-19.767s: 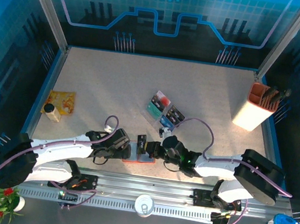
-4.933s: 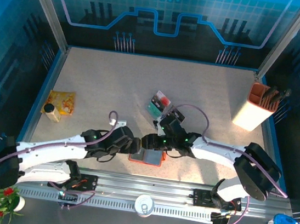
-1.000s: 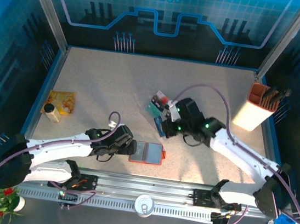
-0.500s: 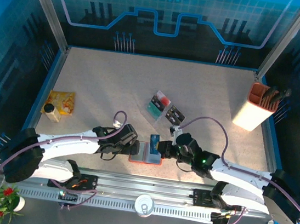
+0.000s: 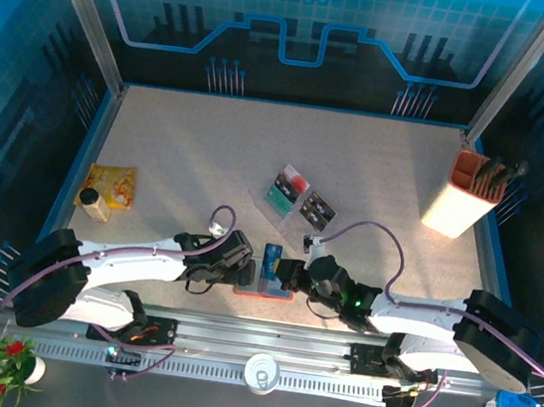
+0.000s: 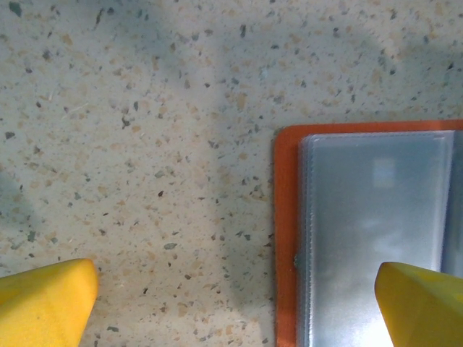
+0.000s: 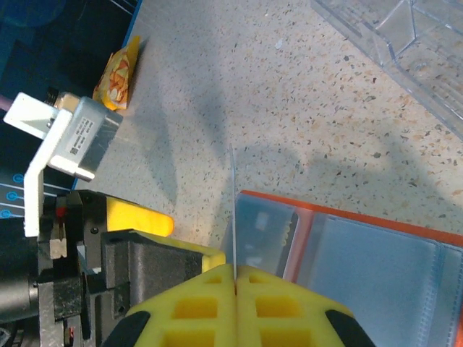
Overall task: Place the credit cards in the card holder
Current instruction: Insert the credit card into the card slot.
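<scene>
Since it must slide edge-first into a pocket, my right gripper (image 7: pixel 235 280) pinches one credit card (image 7: pixel 234 210) upright over the open card holder (image 7: pixel 376 253) by the table (image 5: pixel 208 155)'s near edge; left gripper (image 6: pixel 231 289) wide open, empty, bracketing its rim.

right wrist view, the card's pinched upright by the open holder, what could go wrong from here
1. The right tool is shut on just one edge of the card, which stands upright; it may pivot or slip when it meets a sleeve.
2. The left tool is open astride the edge of the card holder, and whether it pins it is unclear; a push could slide the holder.
3. Both tools sit close together and might bump.
</scene>
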